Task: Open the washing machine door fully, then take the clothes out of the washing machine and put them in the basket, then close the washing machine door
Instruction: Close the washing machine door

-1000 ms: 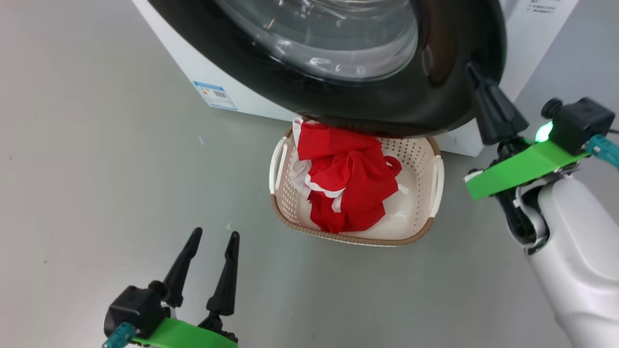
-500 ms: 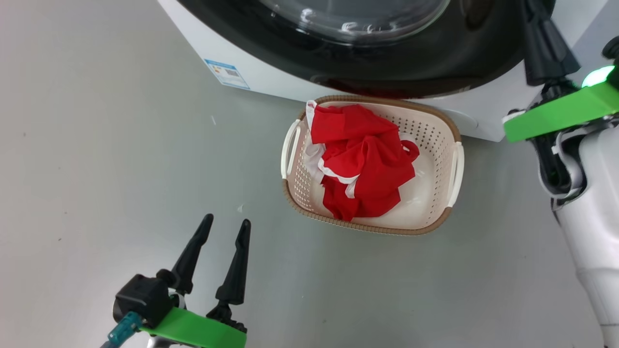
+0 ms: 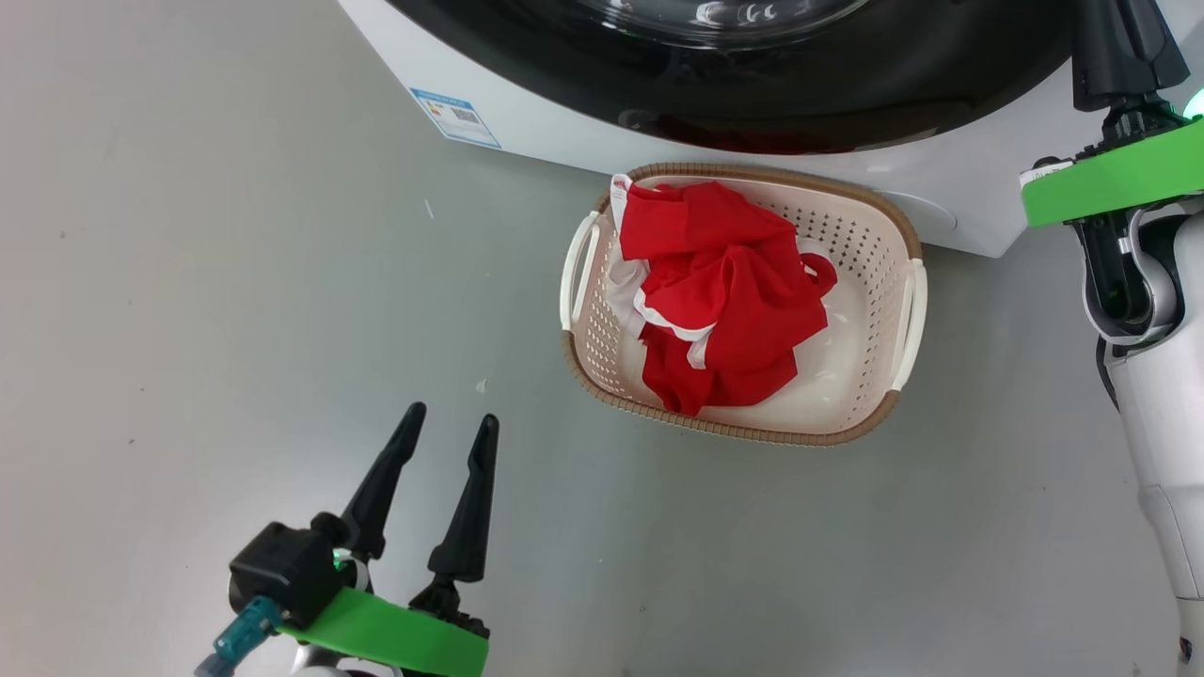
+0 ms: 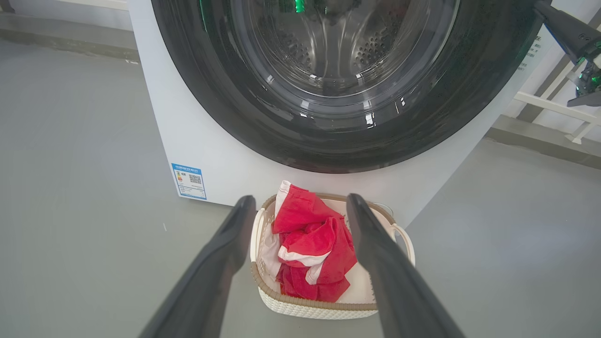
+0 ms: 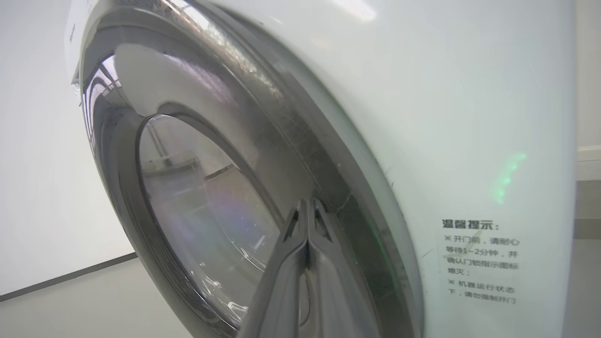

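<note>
Left gripper (image 3: 453, 414) is hanging over the grey floor (image 3: 188, 329) well out in front of the washing machine (image 3: 527, 132). Its two dark fingers are standing wide apart and carrying nothing.

The blue label (image 3: 454, 117) is sitting low on the washing machine's white front, towards its left corner.

The basket (image 3: 734, 431) is standing on the floor just in front of the washing machine, with its far rim close against the front panel, below the door. The clothes (image 3: 724, 301) are lying bunched inside it, with a white-edged corner up over the rim at the back left. They are reading as soft, light and limp, and are best taken at the raised crown of the bundle should they need shifting.

The washing machine door (image 3: 847, 103) is appearing flush with the washing machine's front. Whether the latch is engaging cannot be told. The door is judged rigid, fairly heavy and slick on its glossy black rim, and the glass bowl is the fragile part. Any push is best going on the rim, not the glass.

Right gripper (image 5: 307, 203) is resting its tips on that rim, seemingly touching it, at the right side of the washing machine's front. Its fingers are closed together and empty.
</note>
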### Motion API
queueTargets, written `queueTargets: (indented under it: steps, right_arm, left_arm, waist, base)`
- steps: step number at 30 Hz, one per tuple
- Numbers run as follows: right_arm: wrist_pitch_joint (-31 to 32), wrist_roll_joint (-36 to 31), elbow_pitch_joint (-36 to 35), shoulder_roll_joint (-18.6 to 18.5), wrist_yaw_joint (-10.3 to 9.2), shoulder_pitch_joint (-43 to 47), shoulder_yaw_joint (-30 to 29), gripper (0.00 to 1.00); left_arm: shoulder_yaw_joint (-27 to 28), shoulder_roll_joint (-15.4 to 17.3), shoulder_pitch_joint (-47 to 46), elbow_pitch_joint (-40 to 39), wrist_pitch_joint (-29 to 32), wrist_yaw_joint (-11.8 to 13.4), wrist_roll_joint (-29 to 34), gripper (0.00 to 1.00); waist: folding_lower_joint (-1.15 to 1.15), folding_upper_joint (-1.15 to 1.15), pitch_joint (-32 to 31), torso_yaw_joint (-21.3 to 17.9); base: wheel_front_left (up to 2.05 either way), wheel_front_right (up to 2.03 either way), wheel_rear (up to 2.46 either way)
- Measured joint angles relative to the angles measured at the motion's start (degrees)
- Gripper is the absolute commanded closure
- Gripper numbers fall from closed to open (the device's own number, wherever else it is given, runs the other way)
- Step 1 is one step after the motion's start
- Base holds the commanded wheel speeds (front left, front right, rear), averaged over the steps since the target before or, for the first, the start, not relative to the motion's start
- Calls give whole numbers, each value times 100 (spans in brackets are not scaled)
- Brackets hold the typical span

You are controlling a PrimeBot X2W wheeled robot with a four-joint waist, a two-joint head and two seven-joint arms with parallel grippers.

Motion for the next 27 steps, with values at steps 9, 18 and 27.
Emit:
queueTargets:
  steps: [9, 18, 27]
  right_arm:
    - [0, 3, -40, -19, -36, 30, 154, 79]
    - [0, 22, -131, 75, -52, 1006, 597, 0]
    - [1, 19, -222, 176, -52, 1985, 638, 0]
  left_arm:
    - [-13, -3, 0, 73, 0, 0, 24, 0]
    - [168, -5, 48, 261, 0, 0, 324, 0]
    - [403, -3, 185, 359, 0, 0, 488, 0]
  waist:
    - [0, 0, -110, -68]
    - [0, 0, -474, -285]
    - [0, 0, -879, -638]
  base:
    - [0, 0, 0]
    - [0, 0, 0]
    - [0, 0, 0]
